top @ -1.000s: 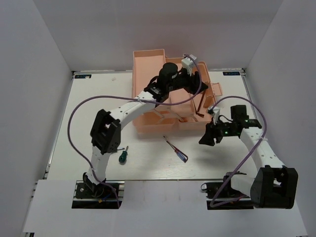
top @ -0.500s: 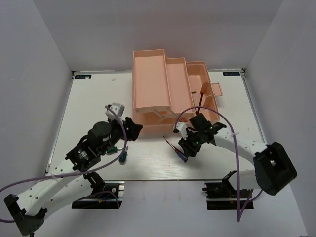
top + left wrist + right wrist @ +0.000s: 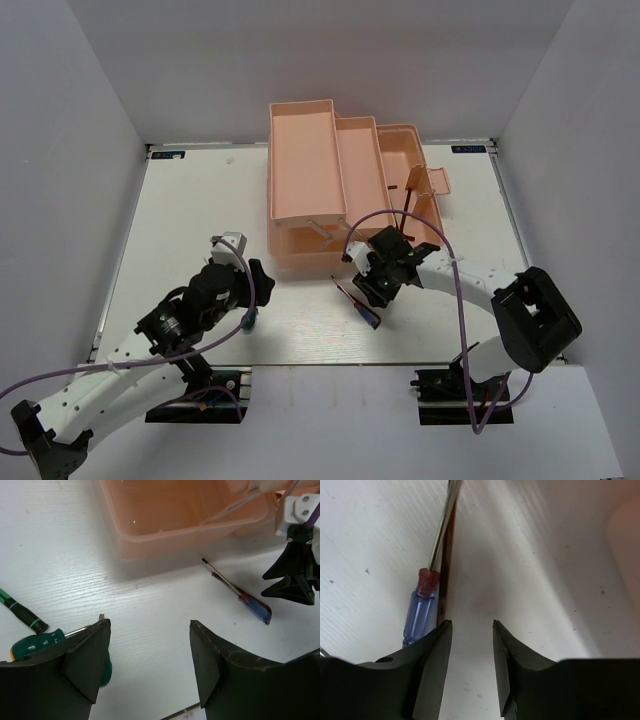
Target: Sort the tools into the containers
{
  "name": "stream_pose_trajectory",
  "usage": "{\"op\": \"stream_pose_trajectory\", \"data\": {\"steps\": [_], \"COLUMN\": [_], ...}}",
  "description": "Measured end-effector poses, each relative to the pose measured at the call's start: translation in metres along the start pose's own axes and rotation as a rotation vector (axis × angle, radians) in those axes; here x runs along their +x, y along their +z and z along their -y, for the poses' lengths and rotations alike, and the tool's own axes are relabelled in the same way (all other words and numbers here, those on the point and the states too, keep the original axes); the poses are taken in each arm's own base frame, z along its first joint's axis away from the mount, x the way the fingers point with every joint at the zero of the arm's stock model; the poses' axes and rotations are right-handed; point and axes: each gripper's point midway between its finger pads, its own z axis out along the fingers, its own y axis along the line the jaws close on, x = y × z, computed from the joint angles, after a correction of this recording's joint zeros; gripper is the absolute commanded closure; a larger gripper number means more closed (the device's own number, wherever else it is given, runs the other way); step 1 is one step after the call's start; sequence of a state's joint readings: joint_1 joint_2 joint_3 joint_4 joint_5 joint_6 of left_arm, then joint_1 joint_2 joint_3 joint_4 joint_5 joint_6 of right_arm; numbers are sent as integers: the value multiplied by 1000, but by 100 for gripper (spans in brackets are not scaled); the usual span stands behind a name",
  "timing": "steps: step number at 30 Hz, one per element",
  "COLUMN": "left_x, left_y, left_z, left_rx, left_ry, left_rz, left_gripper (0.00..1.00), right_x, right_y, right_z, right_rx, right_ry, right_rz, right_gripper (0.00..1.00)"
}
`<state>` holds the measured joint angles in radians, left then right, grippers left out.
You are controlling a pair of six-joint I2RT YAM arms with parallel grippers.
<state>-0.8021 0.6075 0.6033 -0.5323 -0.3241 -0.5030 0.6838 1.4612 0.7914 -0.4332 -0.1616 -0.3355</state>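
Observation:
The salmon-pink toolbox (image 3: 340,190) stands open at the back of the table. In front of it lies a blue-handled screwdriver (image 3: 358,303). My right gripper (image 3: 372,293) hangs low just right of it. In the right wrist view that gripper (image 3: 471,625) is open with bare table between its fingers, and the blue handle (image 3: 420,615) lies just outside the left finger. My left gripper (image 3: 148,625) is open over bare table. Two green-handled screwdrivers (image 3: 35,646) (image 3: 22,612) lie by its left finger (image 3: 90,655). From above only one green screwdriver (image 3: 247,320) shows, beside the left gripper (image 3: 258,290).
In the left wrist view the toolbox's front wall (image 3: 190,535) is ahead, with the blue screwdriver (image 3: 252,607) and the right gripper (image 3: 295,575) at the right. Purple cables loop off both arms. White walls enclose the table on three sides.
My left arm swung from over the toolbox down to the front left, above the green screwdrivers. My right arm moved left to the blue screwdriver, and its jaws narrowed.

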Motion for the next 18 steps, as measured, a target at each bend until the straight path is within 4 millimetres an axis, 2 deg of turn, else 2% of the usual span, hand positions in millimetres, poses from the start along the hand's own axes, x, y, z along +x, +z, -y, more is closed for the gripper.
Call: {"op": "stream_pose_trajectory", "data": {"steps": [5, 12, 18], "left_x": [11, 10, 16], "left_y": [-1, -9, -8], "left_z": [-6, -7, -9], "left_rx": [-7, 5, 1], "left_ry": [-8, -39, -57], "left_rz": [-14, 7, -4], "left_gripper": [26, 26, 24], "right_x": [-1, 4, -1], "right_y": [2, 11, 15], "right_z": [-9, -19, -24], "right_rx": [-27, -54, -43], "right_ry": [-9, -26, -68], "right_rz": [0, -37, -52], "right_gripper": [56, 56, 56]}}
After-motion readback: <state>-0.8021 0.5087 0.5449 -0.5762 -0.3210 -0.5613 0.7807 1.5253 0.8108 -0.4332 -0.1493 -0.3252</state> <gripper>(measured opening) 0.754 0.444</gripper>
